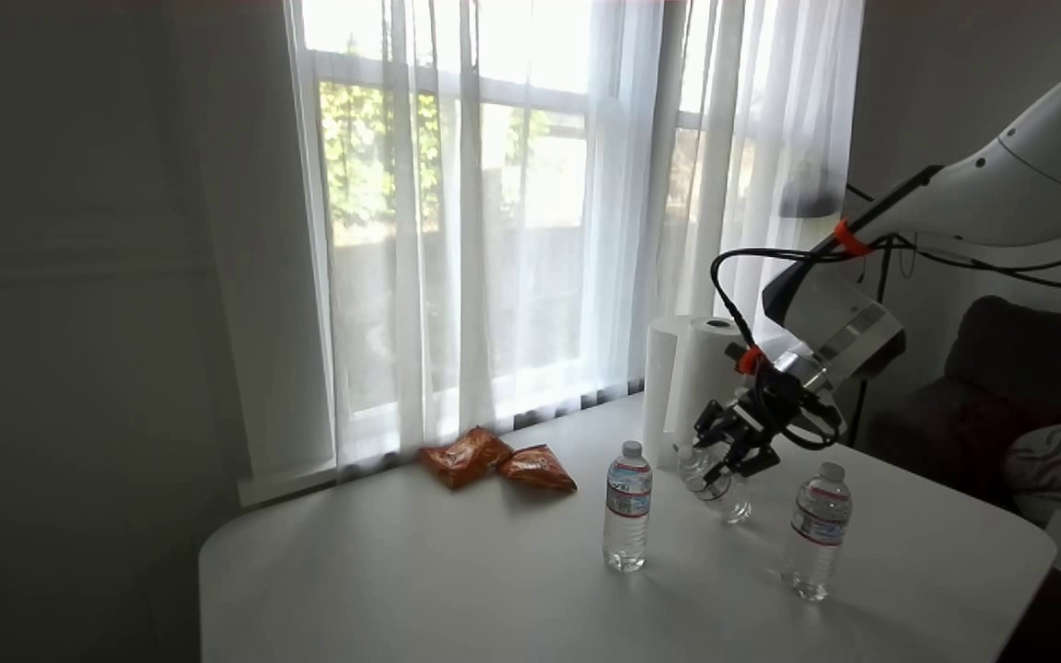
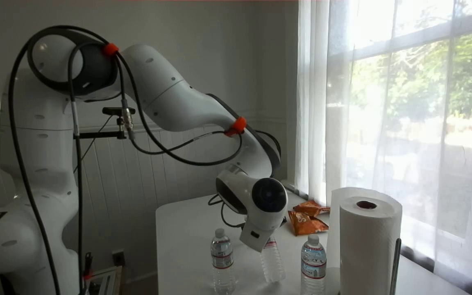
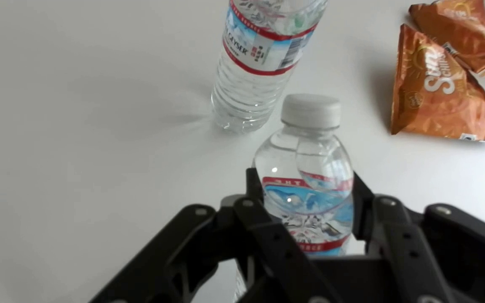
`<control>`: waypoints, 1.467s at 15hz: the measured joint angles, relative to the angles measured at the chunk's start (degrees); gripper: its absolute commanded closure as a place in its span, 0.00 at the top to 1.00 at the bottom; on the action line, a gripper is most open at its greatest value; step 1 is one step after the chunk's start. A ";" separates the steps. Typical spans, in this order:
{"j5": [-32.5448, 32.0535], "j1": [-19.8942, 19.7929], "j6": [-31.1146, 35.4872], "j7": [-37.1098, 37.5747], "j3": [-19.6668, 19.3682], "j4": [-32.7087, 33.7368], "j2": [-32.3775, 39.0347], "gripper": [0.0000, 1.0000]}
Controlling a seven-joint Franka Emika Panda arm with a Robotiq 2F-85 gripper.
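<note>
The tilted bottle [image 3: 307, 204] looked grasped but not yet released, pinched between both fingers of the gripper [image 3: 305, 187] near the middle of the wrist view. Left to right in an exterior view, orange chip bags [image 1: 468, 458] lay just left of centre, a second bottle [image 1: 628, 505] stood upright at lower centre, the tilted bottle leaned right of centre (whether its base touched the table [image 1: 448, 589], I couldn't tell), and a third bottle [image 1: 818, 534] stood at lower right.

White table [image 1: 420, 571], 2 upright bottles [image 1: 627, 511], 2 chip bags [image 3: 444, 97], paper towels [image 2: 370, 250]
</note>
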 measured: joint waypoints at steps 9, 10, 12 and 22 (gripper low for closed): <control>12.05 -1.48 -8.91 -3.16 -1.97 0.20 2.25 0.23; 13.50 -1.87 -10.48 -3.48 -2.31 0.35 2.76 0.23; 16.37 -2.80 -13.69 -4.64 -2.87 0.49 3.95 0.23; 20.98 -4.59 -23.71 -5.97 -5.16 1.11 7.94 0.23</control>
